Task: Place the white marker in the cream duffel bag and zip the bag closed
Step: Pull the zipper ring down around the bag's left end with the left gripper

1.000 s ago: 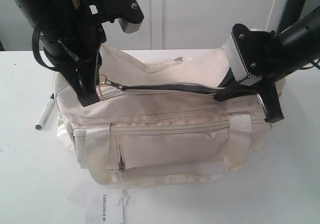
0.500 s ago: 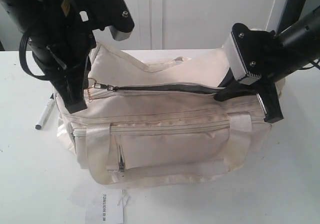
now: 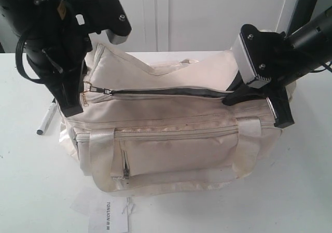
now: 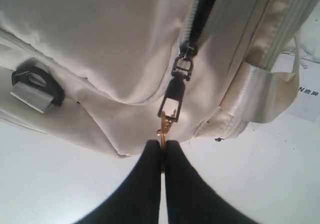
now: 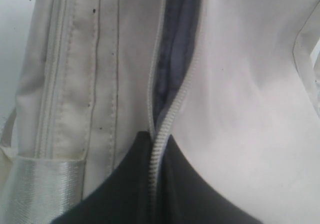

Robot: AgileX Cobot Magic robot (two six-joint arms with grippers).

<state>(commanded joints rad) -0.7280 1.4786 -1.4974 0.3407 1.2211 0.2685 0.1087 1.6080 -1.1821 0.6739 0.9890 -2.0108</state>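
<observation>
I'm pinching the zip pull (image 4: pixel 172 100) with the left end effector (image 4: pixel 162 146), right end effector (image 5: pixel 152 146) clamping the cream duffel bag (image 3: pixel 171 139) edge; aiming straight along the teeth, white marker (image 3: pixel 46 118) lying on the table (image 3: pixel 26 181)

Cream duffel bag (image 3: pixel 171 134) sat on your table (image 3: pixel 31 191), top zip gaped, your left gripper (image 3: pixel 75 107) at its zip pull (image 3: pixel 85 94), right gripper (image 3: pixel 231 98) at the far end, white marker (image 3: pixel 46 118) lay beside it.

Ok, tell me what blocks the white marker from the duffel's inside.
White marker lies on the table beside the cream duffel bag. The top zip gapes only as a narrow slit; left gripper holds the zip pull.
</observation>
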